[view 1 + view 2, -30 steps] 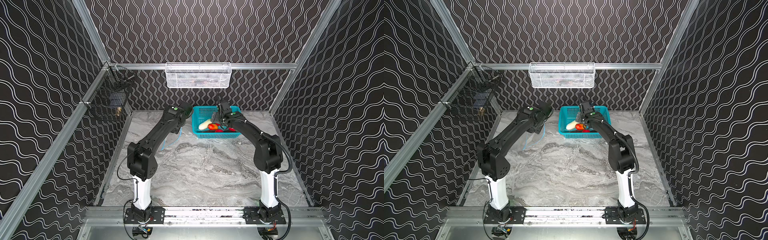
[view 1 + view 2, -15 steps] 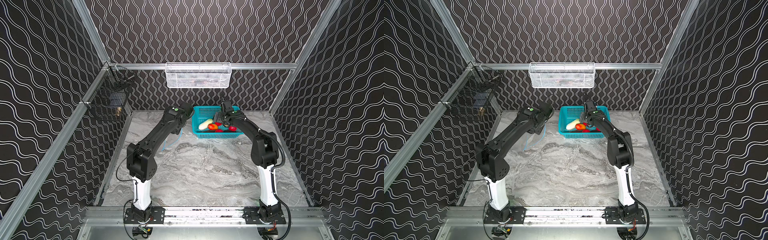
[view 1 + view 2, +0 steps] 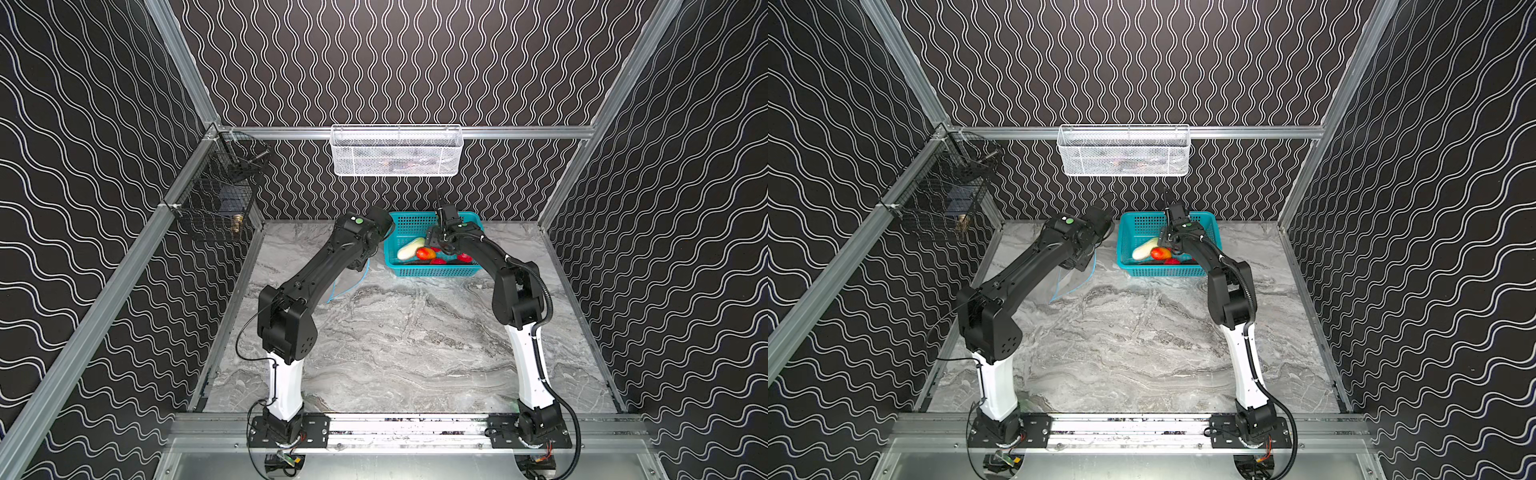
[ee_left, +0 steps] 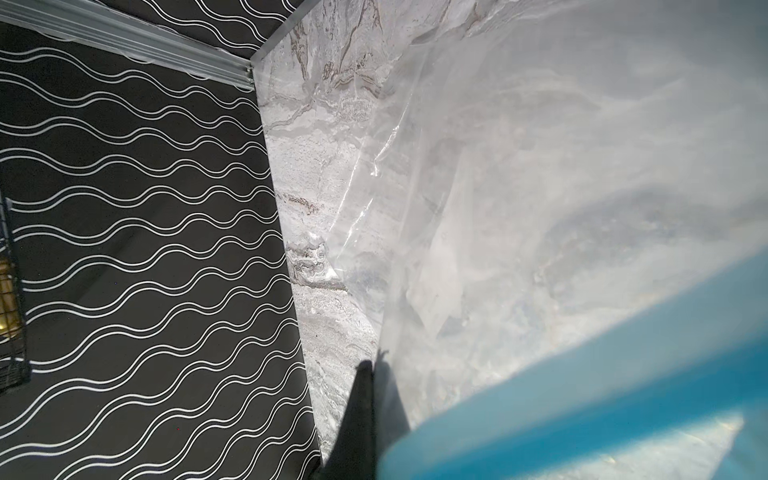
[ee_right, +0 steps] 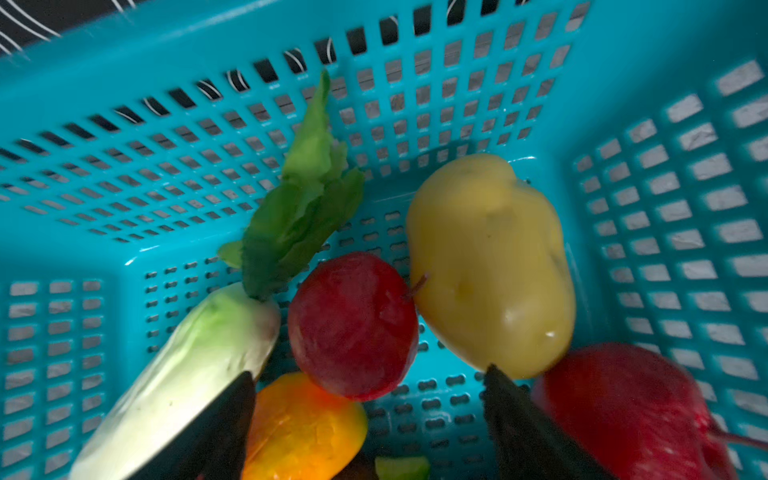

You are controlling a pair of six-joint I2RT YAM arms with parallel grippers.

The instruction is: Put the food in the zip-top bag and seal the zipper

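The left hand (image 4: pixel 376 368) pinches the clear bag (image 4: pixel 519 187) by its edge, holding it up beside the teal basket (image 5: pixel 124 174), likely for loading. The right hand (image 5: pixel 370 372), fingers spread and empty, hovers over the food (image 5: pixel 490 266) in the basket.

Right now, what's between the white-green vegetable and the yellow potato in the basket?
A red round fruit, shown in the right wrist view.

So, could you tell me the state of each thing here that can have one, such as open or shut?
left gripper: shut on the bag.
bag: hangs from the left gripper, looks empty.
zipper: too blurred to tell if open or shut.
right gripper: open, down in the basket, holding nothing.
food: lying in the basket, none in the bag.
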